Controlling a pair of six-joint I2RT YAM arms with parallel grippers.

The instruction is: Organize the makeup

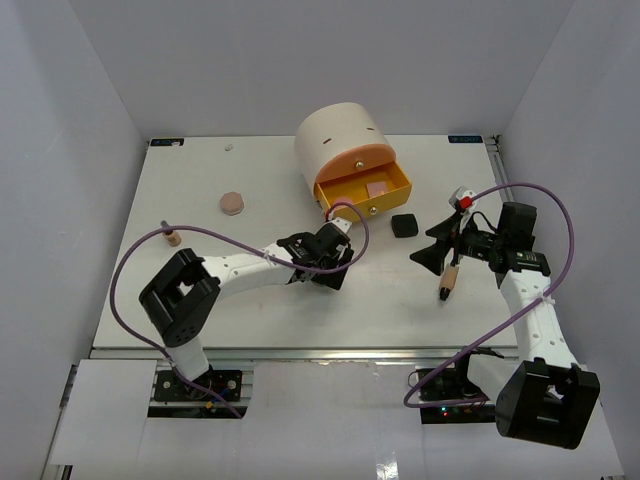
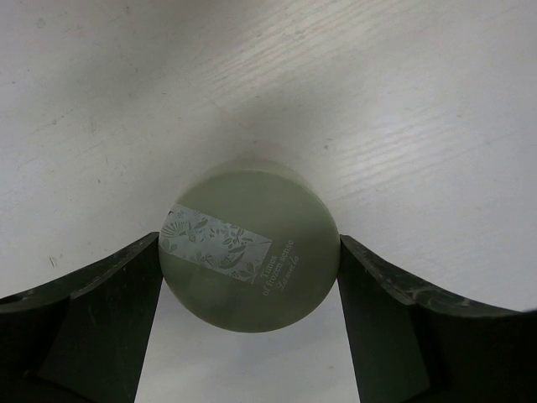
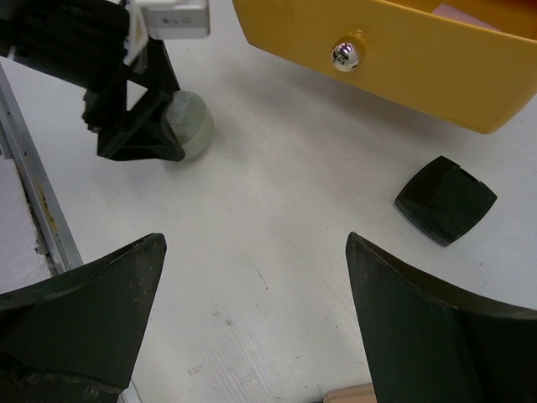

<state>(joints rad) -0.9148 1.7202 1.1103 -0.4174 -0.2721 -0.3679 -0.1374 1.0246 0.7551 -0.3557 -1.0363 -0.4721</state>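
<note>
left tool (image 2: 249, 256) clamped on the pale round compact (image 2: 252, 285), mid tabletop (image 2: 377, 101), just near the yellow drawer (image 1: 362, 188). right tool (image 3: 253, 245) apart, empty; black square case (image 3: 445, 200) near the drawer's right end.

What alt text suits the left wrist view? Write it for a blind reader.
A pale round compact with a bird-patterned label is held just above the white table, flanked closely by the two dark fingers of the left end effector.

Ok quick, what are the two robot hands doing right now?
Left gripper: jaws at both sides of the round compact, holding it.
Right gripper: open, holding nothing.
</note>
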